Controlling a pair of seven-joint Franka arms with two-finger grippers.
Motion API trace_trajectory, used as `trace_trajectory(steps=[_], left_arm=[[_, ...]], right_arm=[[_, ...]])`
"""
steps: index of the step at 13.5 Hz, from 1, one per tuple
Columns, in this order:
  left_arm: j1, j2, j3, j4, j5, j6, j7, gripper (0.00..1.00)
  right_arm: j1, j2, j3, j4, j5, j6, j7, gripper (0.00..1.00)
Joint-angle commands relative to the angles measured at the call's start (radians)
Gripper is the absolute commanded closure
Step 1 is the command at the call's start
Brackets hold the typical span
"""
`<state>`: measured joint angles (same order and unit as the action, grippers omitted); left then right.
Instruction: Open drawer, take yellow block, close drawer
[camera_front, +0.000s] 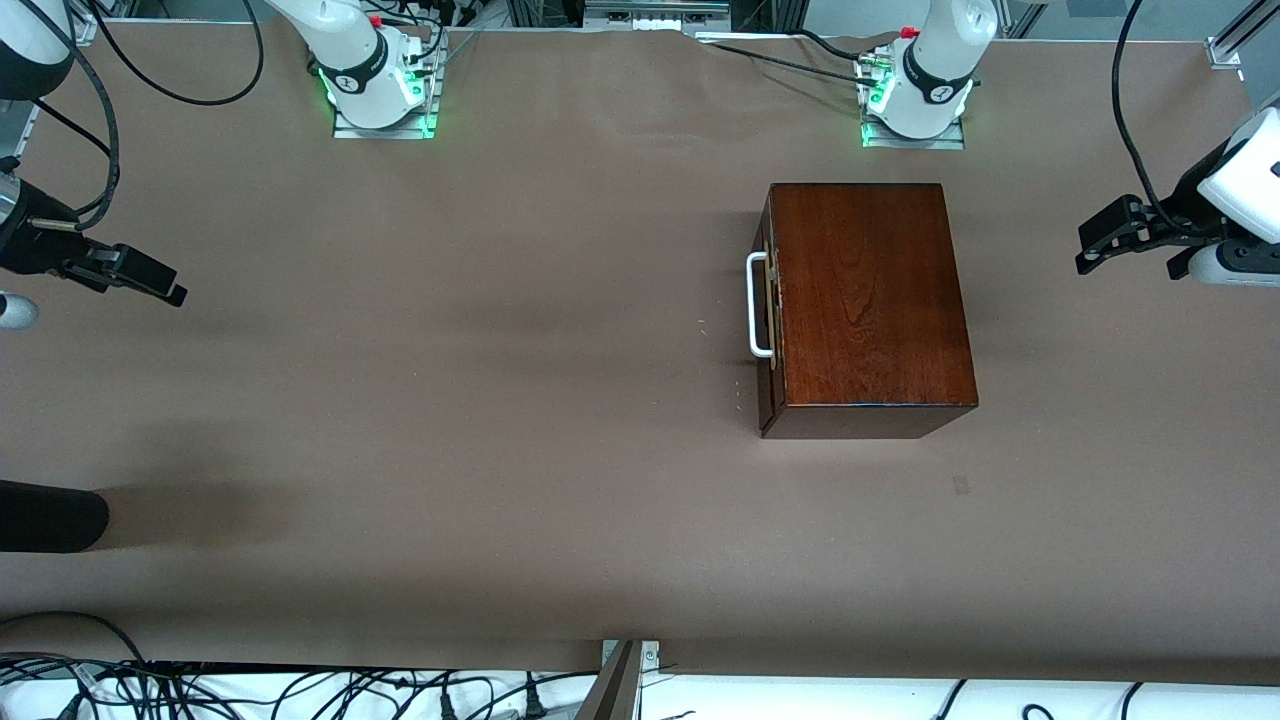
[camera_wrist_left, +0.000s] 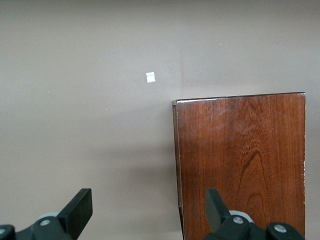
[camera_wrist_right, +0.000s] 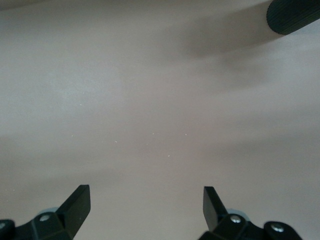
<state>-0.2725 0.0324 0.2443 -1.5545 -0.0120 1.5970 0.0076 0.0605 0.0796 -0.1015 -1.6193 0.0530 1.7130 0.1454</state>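
The dark wooden box stands on the brown table, toward the left arm's end and just nearer the front camera than the left arm's base. Its drawer is shut, the reddish-brown front flush with the box and facing the right arm's end of the table. The white loop handle stands out from that front. The yellow block cannot be seen in any view.

The left end effector hangs in the air over the table at the left arm's end, well apart from the box and on the side away from the handle. Its fingers are spread wide and hold nothing. In the left wrist view the box top shows beneath one finger, with a small white mark on the table near the box corner.

The right end effector hangs over the table at the right arm's end, well apart from the box, with bare table between it and the handle. Its fingers are also spread wide and empty; the right wrist view shows only bare table below and a dark ribbed cylinder at the edge of the picture. That cylinder lies nearer the front camera than the right end effector.
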Motion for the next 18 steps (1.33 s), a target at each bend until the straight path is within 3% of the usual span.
trace_trajectory(steps=[1, 18], left_arm=[[0.003, -0.003, -0.008, 0.018, 0.02, -0.02, 0.011, 0.0], [-0.007, 0.014, -0.008, 0.039, 0.01, -0.019, 0.026, 0.0]], right_arm=[[0.001, 0.003, 0.0, 0.015, -0.013, -0.003, -0.007, 0.0], [-0.004, 0.003, -0.001, 0.015, -0.012, -0.012, -0.007, 0.0]])
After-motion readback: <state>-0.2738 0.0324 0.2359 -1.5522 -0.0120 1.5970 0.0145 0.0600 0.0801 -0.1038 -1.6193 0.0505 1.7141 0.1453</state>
